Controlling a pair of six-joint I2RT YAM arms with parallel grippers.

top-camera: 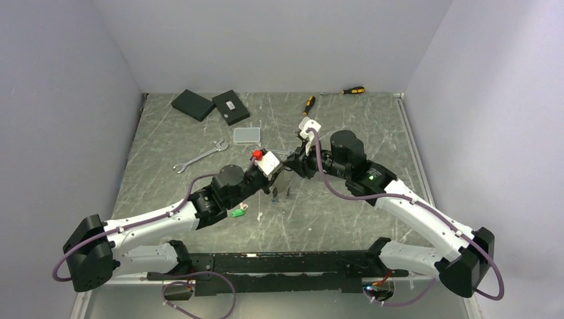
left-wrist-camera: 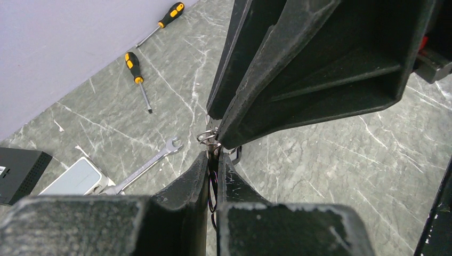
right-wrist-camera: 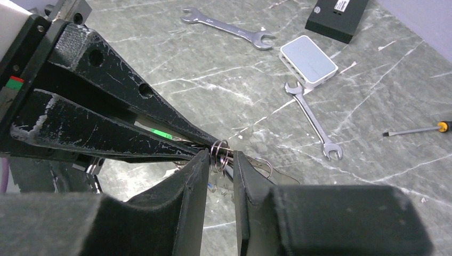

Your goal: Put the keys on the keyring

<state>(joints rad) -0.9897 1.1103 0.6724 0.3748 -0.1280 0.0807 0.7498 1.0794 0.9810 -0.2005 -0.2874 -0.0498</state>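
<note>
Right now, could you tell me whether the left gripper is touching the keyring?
Touching. The right wrist view shows the left gripper with its fingertips pinched onto the coil of the keyring, with no gap between them.

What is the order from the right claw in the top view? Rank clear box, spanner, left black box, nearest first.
1. clear box, just back-left of the right claw.
2. spanner, farther left.
3. left black box, far back left.

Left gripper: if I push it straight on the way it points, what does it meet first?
The right gripper, almost at once: the left gripper points into its fingertips, tip to tip, with only the ring that the left one pinches between them.
</note>
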